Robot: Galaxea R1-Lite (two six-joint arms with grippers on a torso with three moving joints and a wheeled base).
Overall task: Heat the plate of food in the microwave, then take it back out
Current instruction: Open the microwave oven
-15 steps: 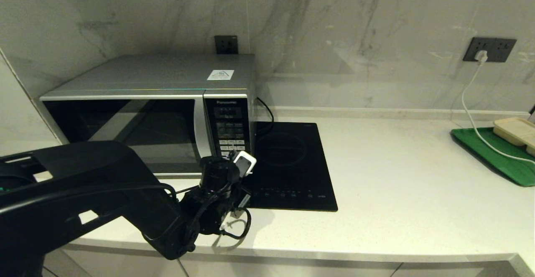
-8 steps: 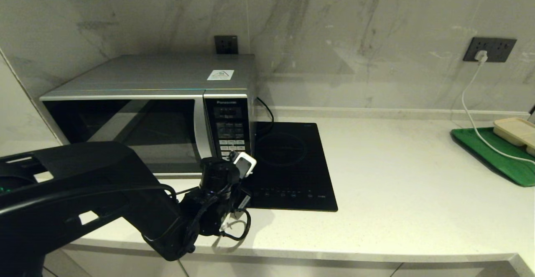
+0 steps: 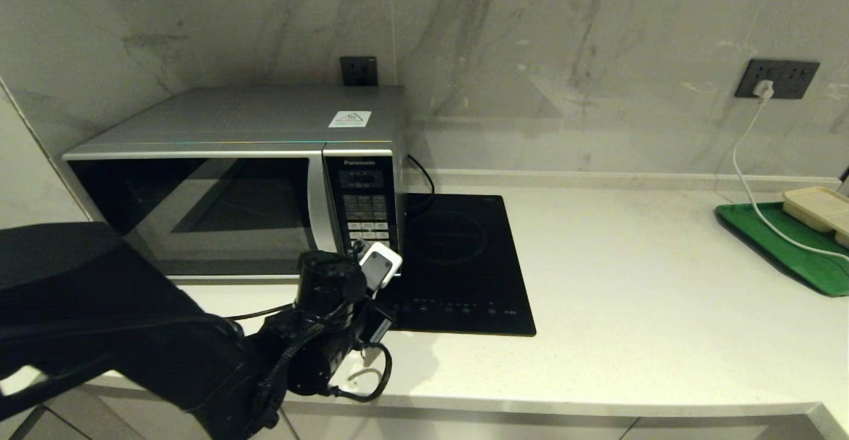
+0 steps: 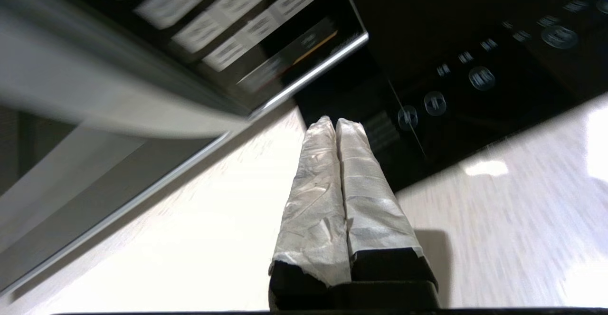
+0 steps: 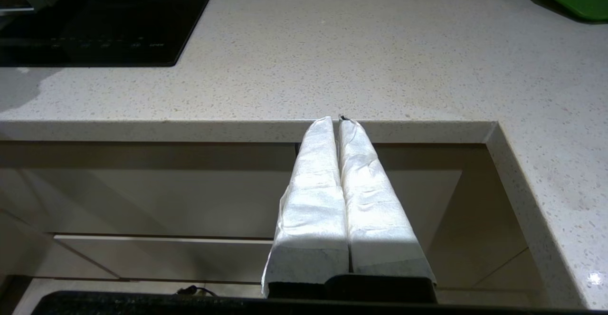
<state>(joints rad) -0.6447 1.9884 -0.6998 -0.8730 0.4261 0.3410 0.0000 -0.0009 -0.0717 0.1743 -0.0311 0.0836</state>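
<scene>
On the pale stone counter (image 3: 630, 281), the silver microwave (image 3: 252, 161) stands at the left against the marble wall, its dark glass door closed. No plate of food shows in any view; whether it sits behind the door cannot be told. Just beside the microwave's right side lies a flat black cooktop (image 3: 457, 267), its edge almost touching the oven's base. Right of the cooktop the counter runs open toward a green tray (image 3: 789, 247) at the far right edge, where a white cable (image 3: 749, 181) drops from a wall socket (image 3: 783, 78).

From the lower left, the left arm reaches in over the counter's front edge. The left gripper (image 4: 336, 125) is clenched on nothing, its wrapped fingers pressed together above the counter, near the keypad's lower corner and the cooktop's touch buttons, a closeness the left wrist view reveals.

Only the right wrist view shows the right gripper (image 5: 336, 121), also clenched and empty, parked in front of the counter's front lip before cabinet fronts.
</scene>
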